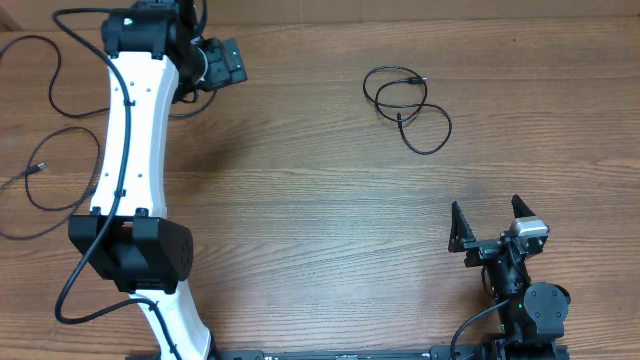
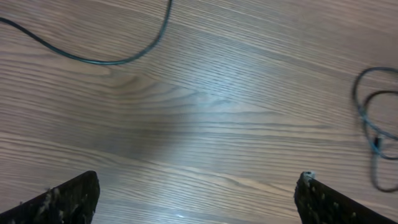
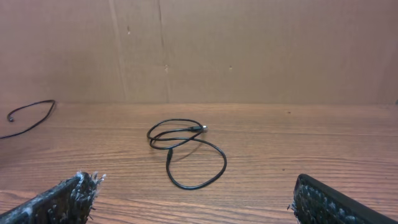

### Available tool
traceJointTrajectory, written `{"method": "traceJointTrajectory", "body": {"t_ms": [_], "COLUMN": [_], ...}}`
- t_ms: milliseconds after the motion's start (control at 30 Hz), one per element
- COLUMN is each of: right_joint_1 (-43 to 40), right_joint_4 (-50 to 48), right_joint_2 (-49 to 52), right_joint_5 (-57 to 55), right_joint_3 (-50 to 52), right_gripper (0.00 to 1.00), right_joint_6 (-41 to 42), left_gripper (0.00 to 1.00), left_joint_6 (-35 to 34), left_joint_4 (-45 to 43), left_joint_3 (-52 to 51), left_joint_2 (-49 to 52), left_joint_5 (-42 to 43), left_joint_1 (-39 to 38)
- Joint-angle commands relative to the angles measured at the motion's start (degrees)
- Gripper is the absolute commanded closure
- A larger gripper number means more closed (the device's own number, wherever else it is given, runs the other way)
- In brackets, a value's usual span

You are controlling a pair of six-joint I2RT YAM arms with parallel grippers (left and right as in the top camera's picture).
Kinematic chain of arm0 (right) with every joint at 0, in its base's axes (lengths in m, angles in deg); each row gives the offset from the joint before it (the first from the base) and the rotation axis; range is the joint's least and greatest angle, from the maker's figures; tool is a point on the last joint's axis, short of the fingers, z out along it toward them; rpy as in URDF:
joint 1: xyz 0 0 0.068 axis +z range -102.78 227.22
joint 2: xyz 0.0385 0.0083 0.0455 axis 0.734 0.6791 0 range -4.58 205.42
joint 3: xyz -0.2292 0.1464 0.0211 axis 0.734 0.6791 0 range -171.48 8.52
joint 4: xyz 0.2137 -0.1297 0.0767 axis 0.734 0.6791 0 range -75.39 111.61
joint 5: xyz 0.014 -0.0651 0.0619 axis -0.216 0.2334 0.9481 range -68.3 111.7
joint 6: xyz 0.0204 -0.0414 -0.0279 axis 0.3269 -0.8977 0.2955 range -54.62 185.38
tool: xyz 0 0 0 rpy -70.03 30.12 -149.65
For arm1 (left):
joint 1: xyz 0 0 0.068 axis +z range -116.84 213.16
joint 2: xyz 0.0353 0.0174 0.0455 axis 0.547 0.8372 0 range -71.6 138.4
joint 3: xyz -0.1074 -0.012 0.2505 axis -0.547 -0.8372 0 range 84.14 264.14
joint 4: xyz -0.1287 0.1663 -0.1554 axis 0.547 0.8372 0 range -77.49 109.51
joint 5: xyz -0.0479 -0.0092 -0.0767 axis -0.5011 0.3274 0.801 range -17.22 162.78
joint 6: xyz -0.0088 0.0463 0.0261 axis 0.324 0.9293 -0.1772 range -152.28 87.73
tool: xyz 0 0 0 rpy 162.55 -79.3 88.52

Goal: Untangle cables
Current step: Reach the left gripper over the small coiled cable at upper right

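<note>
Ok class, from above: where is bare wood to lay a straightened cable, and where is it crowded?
Free: the wide middle, bordered by the left arm, the looped cable above and the right gripper. Also the far right corner beyond that loop. Crowded: the left edge, where loose cable sprawls beside the arm.

Brown wood-grain tabletop (image 1: 320,200) fills overhead view; grain runs L-R w/ darker streaks. Lighter tan strip (image 1: 450,8) along its far edge, can't tell what it is. In left wrist view, tabletop (image 2: 236,93) has pale glossy sheen mid-frame & soft dark shadow patch left of that. In right wrist view, flat brown cardboard panel (image 3: 249,50) stands upright behind tabletop (image 3: 298,143), meeting it in a straight line. Panel has vertical creases left of centre & a few small dark specks.
</note>
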Motion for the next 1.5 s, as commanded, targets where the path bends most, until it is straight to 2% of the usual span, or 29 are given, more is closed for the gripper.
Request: {"method": "traceJointTrajectory", "body": {"t_ms": [0, 100, 200, 233, 333, 467, 567, 733, 867, 933, 1200, 1333, 1367, 1467], "right_joint_1": [-0.1, -0.1, -0.1, -0.1, -0.1, -0.1, -0.1, -0.1, -0.1, -0.1, -0.1, -0.1, -0.1, -0.1], "right_joint_4": [-0.2, -0.2, -0.2, -0.2, -0.2, -0.2, -0.2, -0.2, -0.2, -0.2, -0.2, -0.2, -0.2, -0.2], "right_joint_2": [-0.5, -0.5, -0.5, -0.5, -0.5, -0.5, -0.5, -0.5, -0.5, -0.5, -0.5, -0.5, -0.5, -0.5], "right_joint_5": [-0.5, -0.5, -0.5, -0.5, -0.5, -0.5, -0.5, -0.5, -0.5, -0.5, -0.5, -0.5, -0.5, -0.5], "right_joint_3": [0.6, 0.6, 0.6, 0.6, 0.6, 0.6, 0.6, 0.6, 0.6, 0.6, 0.6, 0.6, 0.6, 0.6], "right_gripper": [0.0, 0.0, 0.0, 0.0, 0.0, 0.0, 0.0, 0.0, 0.0, 0.0, 0.0, 0.0, 0.0, 0.0], "right_joint_6": [-0.3, -0.3, -0.3, -0.3, -0.3, -0.3, -0.3, -0.3, -0.3, -0.3, -0.3, -0.3, -0.3, -0.3], "left_gripper": [0.0, 0.0, 0.0, 0.0, 0.0, 0.0, 0.0, 0.0, 0.0, 0.0, 0.01, 0.07, 0.15, 0.19], "left_joint_6": [3.7, 3.7, 3.6, 3.7, 3.7, 3.9, 2.6, -3.4, -10.2, -11.3, -11.4, -11.2, -10.3, -5.0], "left_joint_4": [2.2, 5.5, 7.6, 7.9, 7.3, 0.8, -7.4, -17.2, -22.8, -25.2, -32.3, -34.0, -34.6, -36.5], "left_joint_3": [-0.5, -0.6, -0.9, -0.9, -0.9, -0.9, -0.9, -0.9, -0.9, -0.9, -0.9, -0.9, -0.9, -0.9], "left_joint_2": [0.6, 0.6, 0.6, 0.6, 0.6, 0.6, 0.6, 0.6, 0.9, 1.2, 6.4, 11.3, 13.0, 17.0], "left_joint_5": [-15.7, -25.1, -23.4, -20.5, -2.8, 22.8, 32.7, 31.0, 21.5, 17.2, 2.7, 2.0, 1.9, 2.0], "left_joint_1": [-0.5, 0.4, 1.3, 1.4, 1.5, 0.7, -1.4, -7.3, -13.8, -17.0, -27.7, -29.7, -30.0, -30.5]}}
